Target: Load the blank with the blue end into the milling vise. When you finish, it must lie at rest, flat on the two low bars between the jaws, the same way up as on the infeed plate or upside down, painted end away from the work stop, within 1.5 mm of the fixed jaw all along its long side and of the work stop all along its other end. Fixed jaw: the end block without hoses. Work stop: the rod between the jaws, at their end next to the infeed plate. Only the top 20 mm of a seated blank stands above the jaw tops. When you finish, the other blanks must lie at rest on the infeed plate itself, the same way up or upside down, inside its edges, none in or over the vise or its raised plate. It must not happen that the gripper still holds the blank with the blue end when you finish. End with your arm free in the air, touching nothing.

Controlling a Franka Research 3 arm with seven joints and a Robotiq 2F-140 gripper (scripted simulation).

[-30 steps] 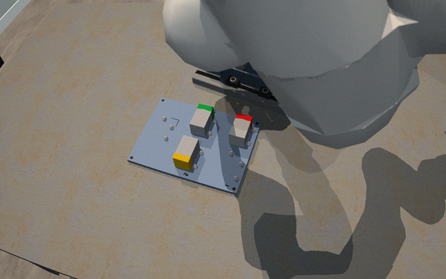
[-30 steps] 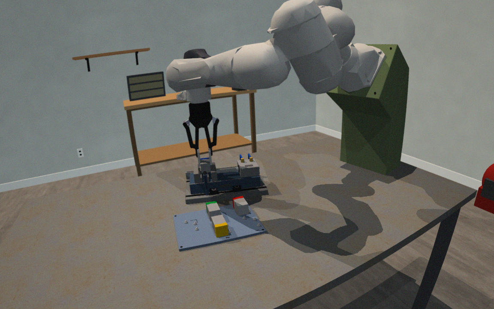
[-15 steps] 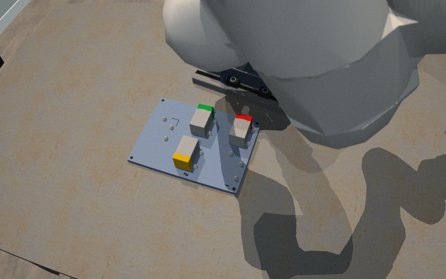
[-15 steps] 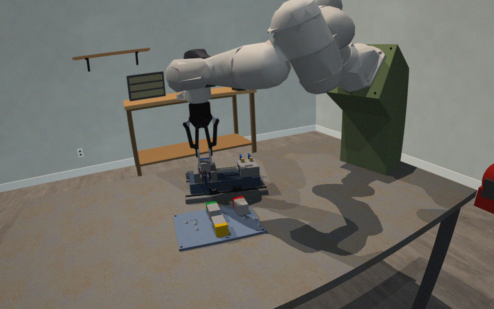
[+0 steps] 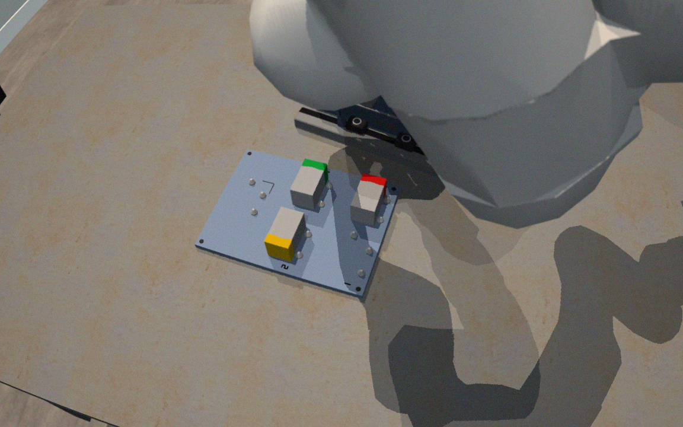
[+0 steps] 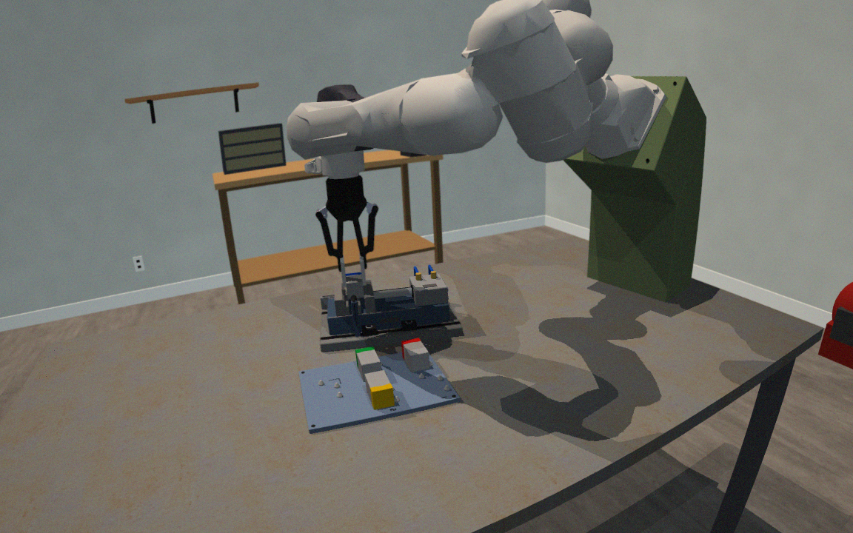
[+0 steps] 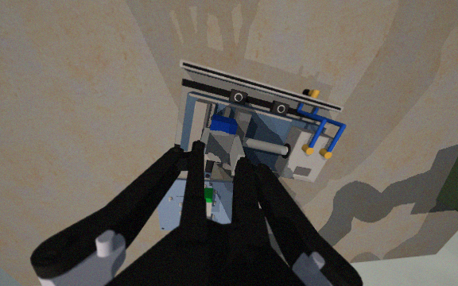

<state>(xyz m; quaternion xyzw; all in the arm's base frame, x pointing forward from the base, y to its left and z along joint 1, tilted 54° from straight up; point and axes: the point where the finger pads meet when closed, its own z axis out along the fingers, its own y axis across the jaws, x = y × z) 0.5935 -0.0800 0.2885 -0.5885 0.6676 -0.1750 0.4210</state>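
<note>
Gripper (image 7: 217, 159) is closed narrowly on the blue-ended blank (image 7: 223, 137), which is held low inside the milling vise (image 6: 383, 317), blue end pointed away from the infeed plate (image 5: 227, 223). Blank is kept by the hose-free block, probably for seating against the fixed jaw; contact cannot be told. Green (image 5: 309, 182), red (image 5: 369, 200) and yellow (image 5: 286, 232) blanks are left on the plate. Vise rod (image 7: 265, 147) and hosed block (image 7: 304, 156) crowd the fingers.
</note>
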